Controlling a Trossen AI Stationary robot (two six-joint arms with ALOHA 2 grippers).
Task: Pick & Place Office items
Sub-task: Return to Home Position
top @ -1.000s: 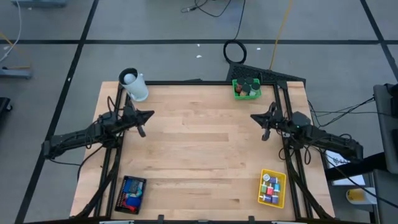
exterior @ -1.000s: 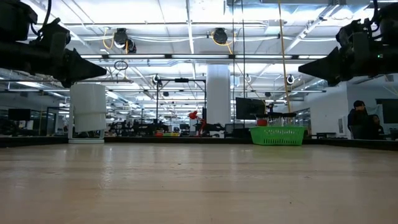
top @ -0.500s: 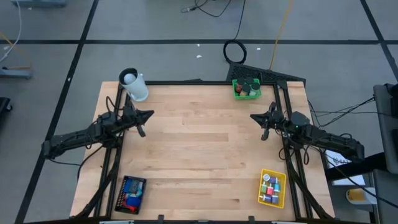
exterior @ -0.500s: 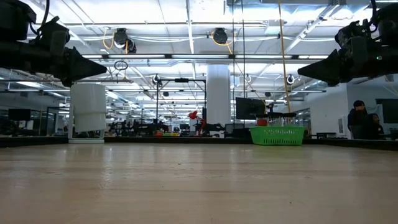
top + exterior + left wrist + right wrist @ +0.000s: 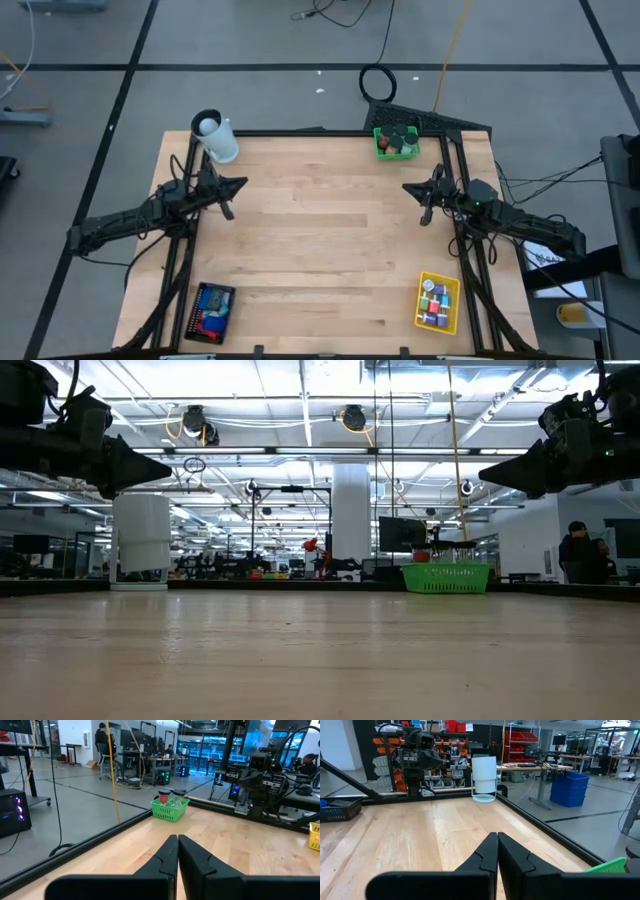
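— From above, what has moved for us in the last second?
— Nothing. The left fingers (image 5: 240,183) and right fingers (image 5: 406,187) hang near the tabletop's (image 5: 320,250) side edges as before. The office items (image 5: 437,300) lie in the green tray (image 5: 396,156), yellow tray (image 5: 420,305) and black tray (image 5: 193,315).
— And level across?
— Bare boards, both arms raised.
— The wrist views?
— Each pair is pressed together, holding nothing. Ours on the right faces the white cup (image 5: 484,778).
— Then we judge the sorting done and the arms home.
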